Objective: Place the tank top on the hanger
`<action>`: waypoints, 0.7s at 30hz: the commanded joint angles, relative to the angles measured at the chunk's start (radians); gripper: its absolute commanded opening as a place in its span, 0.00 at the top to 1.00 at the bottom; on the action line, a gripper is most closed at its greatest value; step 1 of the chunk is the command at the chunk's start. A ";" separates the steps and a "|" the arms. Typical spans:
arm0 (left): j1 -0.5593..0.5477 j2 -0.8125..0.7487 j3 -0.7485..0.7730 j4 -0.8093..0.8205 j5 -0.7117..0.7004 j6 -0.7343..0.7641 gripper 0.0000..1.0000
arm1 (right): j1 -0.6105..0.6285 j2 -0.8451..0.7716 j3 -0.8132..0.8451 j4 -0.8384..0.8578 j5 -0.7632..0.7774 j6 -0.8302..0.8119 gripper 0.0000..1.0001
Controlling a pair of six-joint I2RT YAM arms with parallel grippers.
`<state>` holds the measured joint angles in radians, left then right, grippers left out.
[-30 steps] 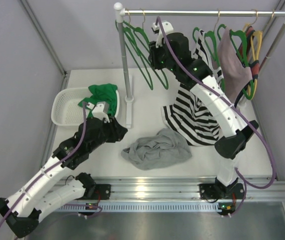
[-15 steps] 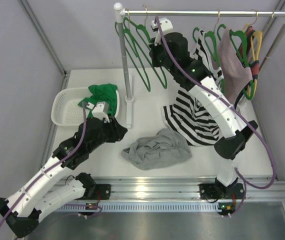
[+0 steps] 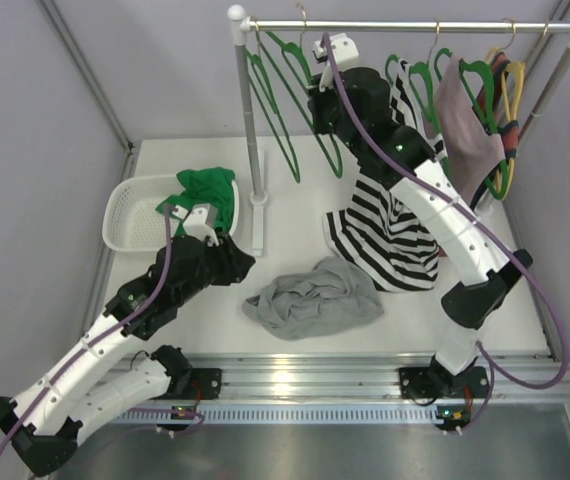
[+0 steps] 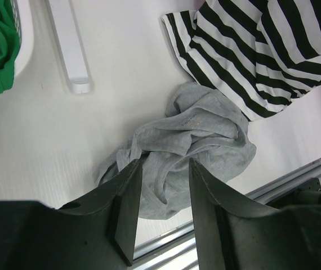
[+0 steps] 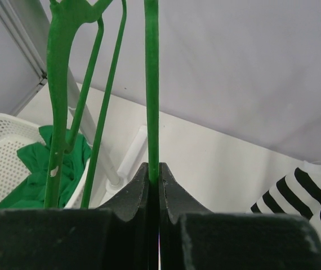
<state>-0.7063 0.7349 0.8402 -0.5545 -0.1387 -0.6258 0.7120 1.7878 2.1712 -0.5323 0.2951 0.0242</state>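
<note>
- Grey knit, pale and plain: the tank top (image 4: 188, 146) lies crumpled in a soft, rounded heap of folds on the white table (image 4: 48, 146), near the front edge.
- I see a black-and-white striped top (image 4: 250, 50) just beside it. The top's hem is spread flat on the table.
- My left gripper (image 4: 164, 163) stands partly open with nothing between its dark, matte fingers. It sits by the white perforated basket (image 3: 130, 215), apart from the heap.
- A bright green garment (image 3: 208, 188) drapes over the basket's rim.
- My right gripper (image 5: 154, 169) is raised to the metal rail (image 3: 405, 27). Its jaws are pinched together on one thin, smooth green bar of the hanger (image 5: 152, 84).
- More green hangers of the same kind hang beside that one, and yellow hangers (image 3: 513, 85) hang at the rail's right end.
</note>
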 commanded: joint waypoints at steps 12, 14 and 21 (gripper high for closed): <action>0.004 0.009 -0.046 0.037 0.016 -0.023 0.55 | 0.024 -0.255 -0.229 0.160 0.007 0.023 1.00; 0.005 0.024 -0.055 0.042 0.019 -0.037 0.55 | 0.026 -0.297 -0.277 0.157 0.010 0.040 1.00; 0.002 0.089 -0.128 0.076 0.062 -0.095 0.56 | 0.026 -0.507 -0.542 0.140 0.000 0.129 1.00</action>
<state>-0.7063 0.8055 0.7425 -0.5301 -0.1093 -0.6834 0.7223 1.3888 1.6974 -0.4507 0.2939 0.0925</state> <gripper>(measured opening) 0.439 0.032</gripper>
